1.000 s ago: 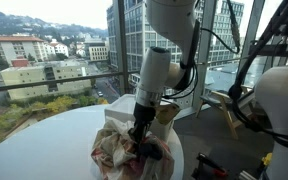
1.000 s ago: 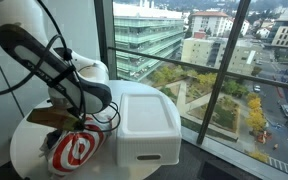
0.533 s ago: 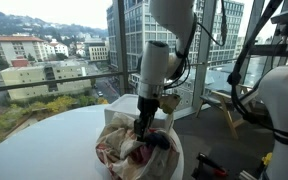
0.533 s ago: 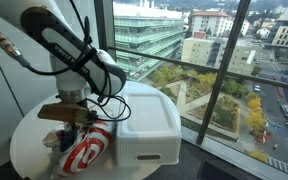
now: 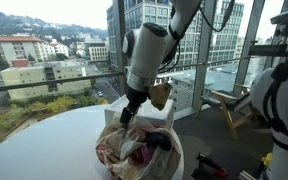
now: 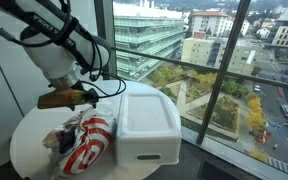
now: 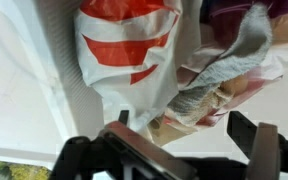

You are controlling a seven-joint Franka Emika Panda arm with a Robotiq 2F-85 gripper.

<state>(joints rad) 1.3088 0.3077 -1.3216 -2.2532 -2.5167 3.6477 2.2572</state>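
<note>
A heap of plastic bags and cloths (image 5: 134,150) lies on the round white table (image 5: 44,140). In an exterior view the top bag (image 6: 87,143) shows a red and white ring pattern. My gripper (image 5: 123,113) hangs just above the heap, open and holding nothing. In the wrist view the gripper (image 7: 184,125) stands wide, with the red and white bag (image 7: 129,45) and a grey cloth (image 7: 224,65) below it. One dark fingertip (image 7: 246,130) shows at the right of the picture. In an exterior view the gripper (image 6: 90,98) is up and to the left of the heap.
A white lidded bin (image 6: 149,125) stands on the table (image 6: 29,150) right beside the heap. Tall window panes close off the far side. A wooden chair (image 5: 229,105) and a white machine body (image 5: 284,100) stand beyond the table.
The gripper was shut down in the heap a second ago. It has opened, let go of the bags and risen clear above them; the heap has settled.
</note>
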